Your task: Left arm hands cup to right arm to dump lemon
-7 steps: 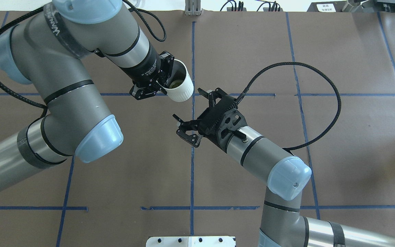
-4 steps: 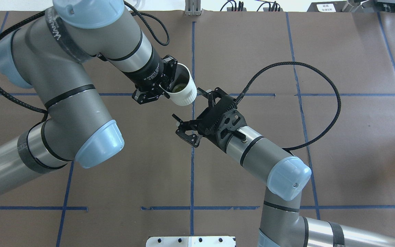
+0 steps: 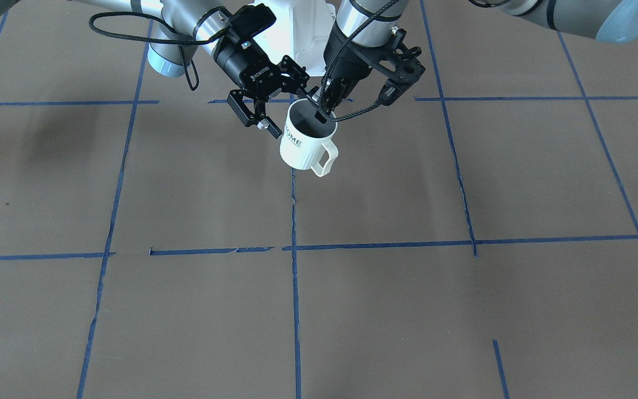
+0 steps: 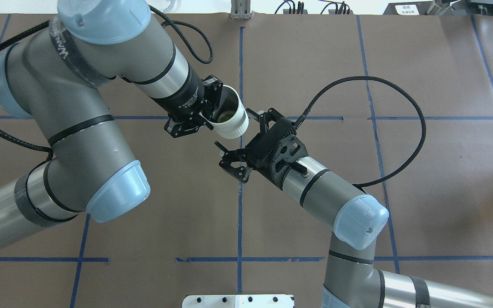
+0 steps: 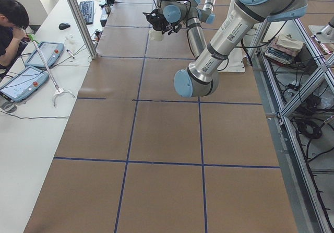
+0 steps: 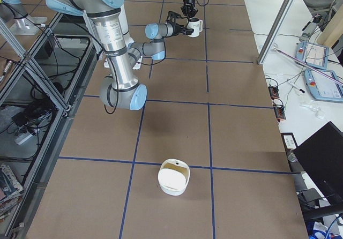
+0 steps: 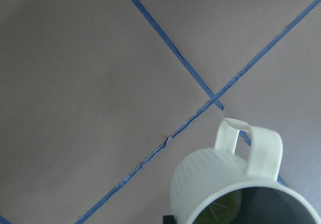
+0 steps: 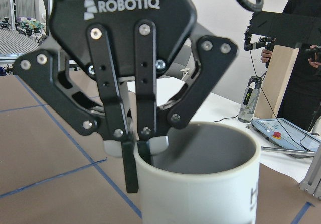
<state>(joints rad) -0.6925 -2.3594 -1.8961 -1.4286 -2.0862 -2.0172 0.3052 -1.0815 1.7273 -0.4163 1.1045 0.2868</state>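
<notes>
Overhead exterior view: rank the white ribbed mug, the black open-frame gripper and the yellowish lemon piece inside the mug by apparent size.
1. Black open-frame gripper, jaws spread wide.
2. White ribbed mug.
3. Yellowish lemon piece, partly hidden by the mug's wall.
Nearness barely matters: they sit together.

Table (image 3: 186,321): flat top covered w/ brown paper, blue tape lines (image 3: 292,310) marking big squares. On it, a white rounded-square bowl (image 6: 173,177) sits across a tape line twd robot's right end. White plate w/ dark holes (image 4: 238,300) at robot-side edge.
</notes>
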